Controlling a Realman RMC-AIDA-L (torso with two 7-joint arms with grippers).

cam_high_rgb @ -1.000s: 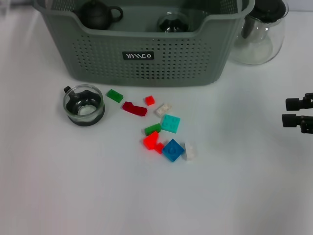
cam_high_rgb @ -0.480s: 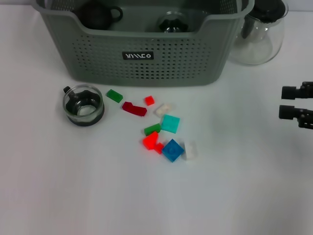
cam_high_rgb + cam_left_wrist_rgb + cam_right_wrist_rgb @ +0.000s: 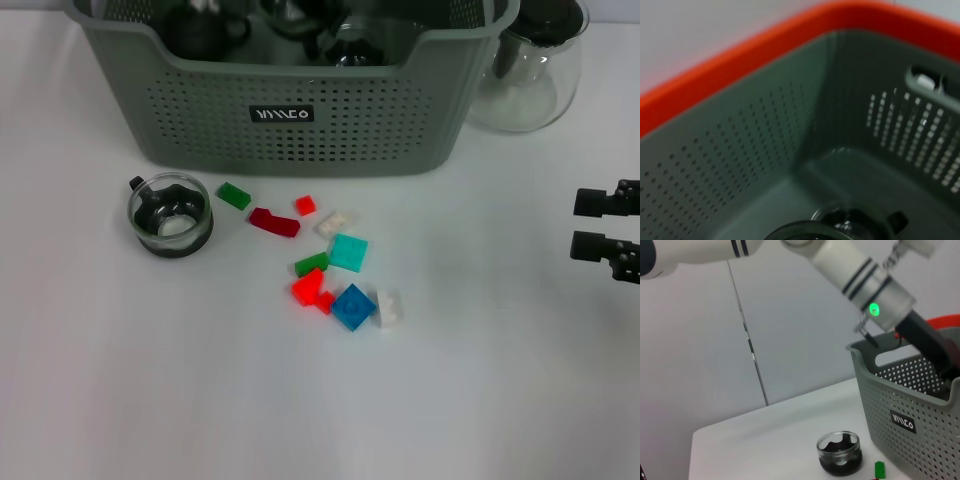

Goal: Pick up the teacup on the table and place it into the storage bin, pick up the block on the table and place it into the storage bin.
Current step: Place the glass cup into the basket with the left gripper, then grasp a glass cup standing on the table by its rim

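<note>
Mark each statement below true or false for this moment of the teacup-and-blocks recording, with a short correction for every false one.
1. The glass teacup with the dark base stands on the white table, outside the grey-green perforated storage bin. True.
2. The left arm's gripper reaches down inside the bin. True; the right wrist view shows that arm going in over the rim.
3. The right gripper holds the blue square block. False; it hovers at the table's right edge, open, and the block lies on the table.
4. The clear glass pitcher stands inside the bin. False; it stands beside the bin, on its right.
5. Every block is red. False; green, teal, blue and white ones also lie there.
</note>
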